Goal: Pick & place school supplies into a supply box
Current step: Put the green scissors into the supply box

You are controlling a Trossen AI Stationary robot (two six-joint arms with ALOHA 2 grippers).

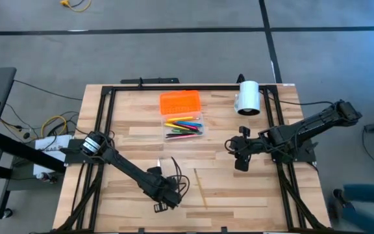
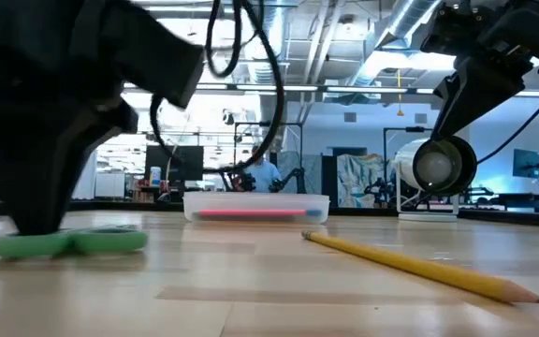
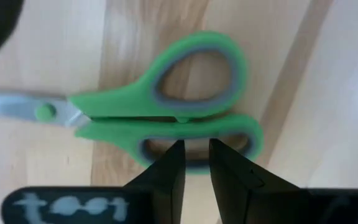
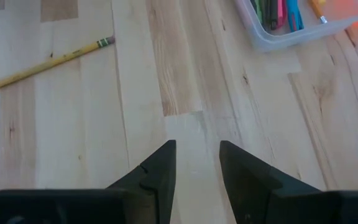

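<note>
Green-handled scissors (image 3: 166,109) lie flat on the wood table near its front edge; they also show in the low view (image 2: 68,243). My left gripper (image 1: 166,200) points down over their handle, fingers (image 3: 174,163) a narrow gap apart at one finger loop (image 3: 253,140). The clear supply box (image 1: 186,127) holds several coloured pens, its orange lid (image 1: 179,103) open behind it. A yellow pencil (image 1: 200,188) lies on the table between the arms. My right gripper (image 4: 197,149) is open and empty, above bare wood to the right of the box. My left gripper comes from above, pointing down, with both fingertips at the rim of one finger loop (image 3: 196,165); green rim shows in the narrow gap. Whether the fingers touch it, I cannot tell. The scissors lie flat on the table.
A white cylinder (image 1: 247,97) lies at the back right, beside the box. The black frame rails (image 1: 102,130) run along the table's left, right and far sides. Bare wood lies between the box and the scissors.
</note>
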